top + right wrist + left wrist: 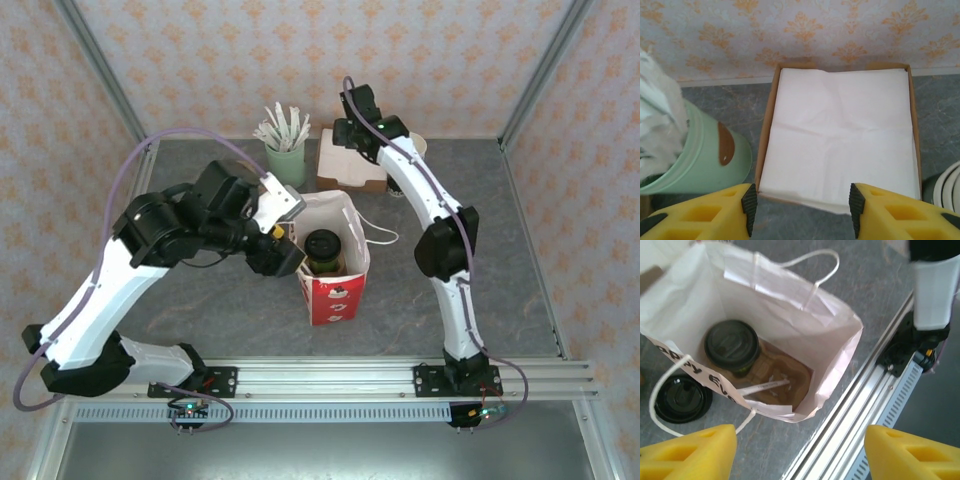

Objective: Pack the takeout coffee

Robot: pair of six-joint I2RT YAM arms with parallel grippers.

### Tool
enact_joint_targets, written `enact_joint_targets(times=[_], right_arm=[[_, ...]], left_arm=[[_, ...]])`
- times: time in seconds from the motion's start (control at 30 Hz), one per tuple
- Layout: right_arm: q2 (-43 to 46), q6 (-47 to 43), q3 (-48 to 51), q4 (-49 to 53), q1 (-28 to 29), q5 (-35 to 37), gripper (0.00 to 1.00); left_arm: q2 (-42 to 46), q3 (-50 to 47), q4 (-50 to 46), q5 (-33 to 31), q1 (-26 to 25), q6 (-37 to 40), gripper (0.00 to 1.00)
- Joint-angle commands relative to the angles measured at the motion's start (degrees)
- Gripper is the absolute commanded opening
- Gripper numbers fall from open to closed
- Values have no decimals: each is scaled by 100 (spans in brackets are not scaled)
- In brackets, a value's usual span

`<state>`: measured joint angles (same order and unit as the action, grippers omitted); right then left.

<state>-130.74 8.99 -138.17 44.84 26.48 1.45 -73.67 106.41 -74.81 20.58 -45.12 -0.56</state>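
Your coffee (732, 346) sits in the bag (840, 335), left gripper (800, 445) spread above; right gripper (802, 205) spread over napkins (840, 135) at 12 o'clock

The left hand (800, 455) points down from a bent arm, spread wide; the right hand (802, 210) reaches far forward, likewise spread.

Bright, even light; soft shadows.

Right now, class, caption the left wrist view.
Takeout coffee stands inside the open paper bag, left gripper open above.
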Motion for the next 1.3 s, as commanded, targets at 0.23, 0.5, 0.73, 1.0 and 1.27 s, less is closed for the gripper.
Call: enact_joint_targets(times=[0.23, 0.5, 0.73, 1.0, 1.27], right_arm=[[-1052, -116, -697, -7, 24, 837, 58], [-1880, -303, -1140, -297, 5, 832, 61], [-2256, -334, -1327, -410, -28, 984, 64], [-2541, -63, -1380, -551, -222, 973, 68], [-2744, -39, -1434, -634, -275, 890, 73]], left_arm=[[501, -347, 877, -144, -30, -285, 73], [407, -601, 1076, -10, -27, -558, 73], [362, -841, 1305, 125, -28, -787, 73], [277, -1015, 1502, 420, -24, -990, 72], [352, -1043, 1543, 365, -31, -1016, 73]])
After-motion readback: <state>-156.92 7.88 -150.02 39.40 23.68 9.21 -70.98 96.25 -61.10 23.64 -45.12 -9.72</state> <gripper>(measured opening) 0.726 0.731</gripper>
